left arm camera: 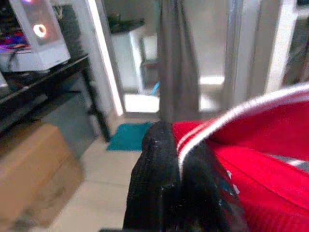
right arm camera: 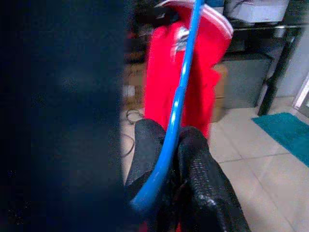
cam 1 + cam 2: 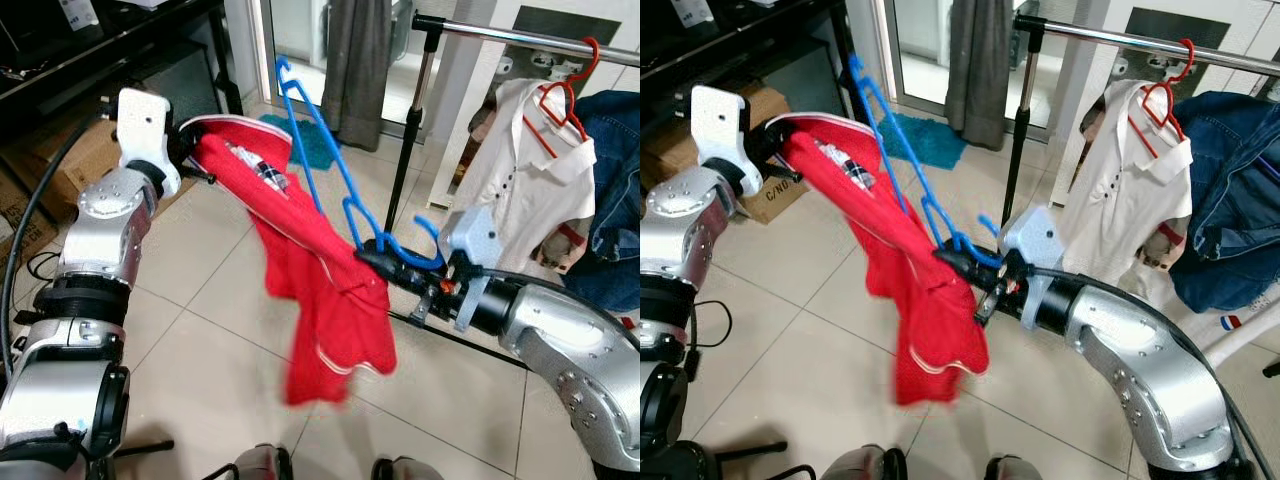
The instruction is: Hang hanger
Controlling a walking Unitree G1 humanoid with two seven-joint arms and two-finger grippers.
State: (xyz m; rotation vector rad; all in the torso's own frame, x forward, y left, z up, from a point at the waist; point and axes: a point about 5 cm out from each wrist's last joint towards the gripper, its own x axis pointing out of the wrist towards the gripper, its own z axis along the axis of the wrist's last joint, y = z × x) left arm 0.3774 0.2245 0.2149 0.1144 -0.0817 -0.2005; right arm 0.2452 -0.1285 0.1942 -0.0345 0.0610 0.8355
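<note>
The blue hanger (image 3: 330,170) runs from upper centre of the head view down to centre right, where the right end effector (image 3: 372,258) is clamped tight on it; the right wrist view shows both black fingers (image 2: 198,169) pinching the blue bar. A red shirt (image 3: 320,290) drapes over it. Its collar end, at upper left, is pinched by the left end effector (image 3: 195,160); in the left wrist view those fingers (image 1: 159,183) are closed on the white-striped red hem. The rest of the shirt sags toward the tiled floor (image 3: 200,350).

The rail (image 3: 520,38) crosses the upper right of the frame, already carrying a white shirt (image 3: 510,190) on a red hanger (image 3: 565,100) and a denim garment (image 3: 610,180).

The shirt seems only partly on the hanger, so hanging looks some way off. Risks:
- The cloth appears loosely draped; lifting toward the rail could let it slide off.
- If the left end effector pulls away from the right, the shirt may be dragged off the hanger.
- The hanger's hook (image 3: 285,75) is on the side toward the rail, but it may still need turning; it might twist in the pinch.
- Swinging right could snag the white shirt.
</note>
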